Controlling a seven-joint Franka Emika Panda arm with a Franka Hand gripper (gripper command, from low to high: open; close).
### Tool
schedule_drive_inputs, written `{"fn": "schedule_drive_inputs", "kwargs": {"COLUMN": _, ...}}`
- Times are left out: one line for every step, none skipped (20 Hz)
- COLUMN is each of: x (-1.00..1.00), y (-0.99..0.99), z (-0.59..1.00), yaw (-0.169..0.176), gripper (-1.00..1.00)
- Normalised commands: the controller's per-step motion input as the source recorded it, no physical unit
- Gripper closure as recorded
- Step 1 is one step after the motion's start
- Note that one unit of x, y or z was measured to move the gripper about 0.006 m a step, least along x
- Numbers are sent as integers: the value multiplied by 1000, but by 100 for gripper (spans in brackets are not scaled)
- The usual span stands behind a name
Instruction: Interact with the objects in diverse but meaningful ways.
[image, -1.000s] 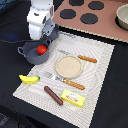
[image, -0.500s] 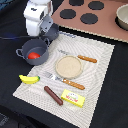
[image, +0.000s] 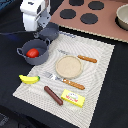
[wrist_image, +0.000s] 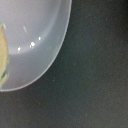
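Note:
The grey two-handled pot (image: 22, 52) stands beside the middle of the mat's left edge in the exterior view, with the red tomato (image: 32, 53) inside it. My gripper (image: 38, 33) hangs above and just behind the pot, apart from the tomato. Its white body hides part of the grey long-handled saucepan (image: 52, 33). The fingers are too small and dark to read. The yellow banana (image: 29, 78), brown sausage (image: 53, 95) and yellow packet (image: 73, 97) lie along the mat's near side. The wrist view shows a grey rounded vessel over dark table, with a yellowish object inside it at the left edge.
A tan plate (image: 68, 66) sits mid-mat, with a knife (image: 83, 58) behind it and a fork (image: 65, 81) in front. A brown stove board (image: 107, 27) with black burners lies at the back. A bowl (image: 122, 17) stands at its right end.
My gripper has risen up and back away from the pot. The tomato stays in the pot, and nothing else has moved.

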Motion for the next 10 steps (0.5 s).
{"fn": "schedule_drive_inputs", "kwargs": {"x": -131, "y": -409, "z": 400, "yaw": 9, "gripper": -100}}
{"fn": "schedule_drive_inputs", "kwargs": {"x": -183, "y": -386, "z": 531, "yaw": 0, "gripper": -100}}
{"fn": "schedule_drive_inputs", "kwargs": {"x": -291, "y": -340, "z": 774, "yaw": 0, "gripper": -100}}
{"fn": "schedule_drive_inputs", "kwargs": {"x": -211, "y": -354, "z": 760, "yaw": 0, "gripper": -100}}
{"fn": "schedule_drive_inputs", "kwargs": {"x": -149, "y": -409, "z": 711, "yaw": 0, "gripper": -100}}
{"fn": "schedule_drive_inputs", "kwargs": {"x": -120, "y": -414, "z": 651, "yaw": 0, "gripper": -100}}
{"fn": "schedule_drive_inputs", "kwargs": {"x": -57, "y": -449, "z": 577, "yaw": 0, "gripper": -100}}
{"fn": "schedule_drive_inputs", "kwargs": {"x": -3, "y": -471, "z": 520, "yaw": 0, "gripper": -100}}
{"fn": "schedule_drive_inputs", "kwargs": {"x": 0, "y": -506, "z": 489, "yaw": 0, "gripper": -100}}
{"fn": "schedule_drive_inputs", "kwargs": {"x": 0, "y": -523, "z": 509, "yaw": 0, "gripper": -100}}
